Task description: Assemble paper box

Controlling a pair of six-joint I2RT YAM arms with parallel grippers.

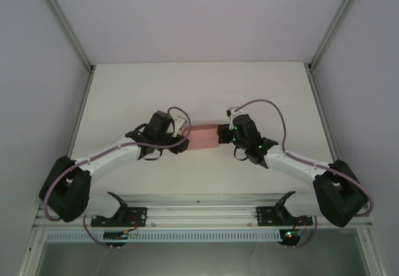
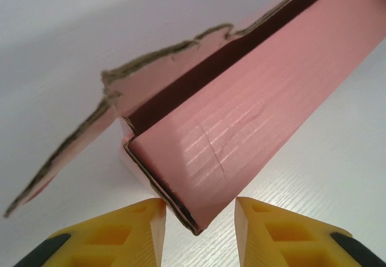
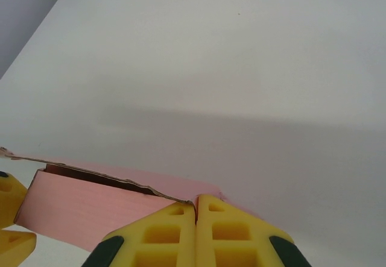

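Observation:
The salmon-pink paper box (image 1: 202, 137) is held partly folded above the white table between my two grippers. Its long side wall (image 2: 253, 116) stands up, with a dark slot behind it and a ragged-edged flap (image 2: 151, 68) spread to the left. My left gripper (image 2: 200, 204) is open, and the box's near corner sits between its yellow fingers (image 2: 132, 231) with a gap on the right side. My right gripper (image 3: 196, 202) is shut on the thin card edge at the box's other end (image 3: 90, 204). From above, the left gripper (image 1: 185, 140) and right gripper (image 1: 223, 134) flank the box.
The white table (image 1: 206, 95) stretches free behind the box. Enclosure walls with metal posts (image 1: 81, 52) close in both sides. An aluminium rail (image 1: 199, 210) with the arm bases runs along the near edge.

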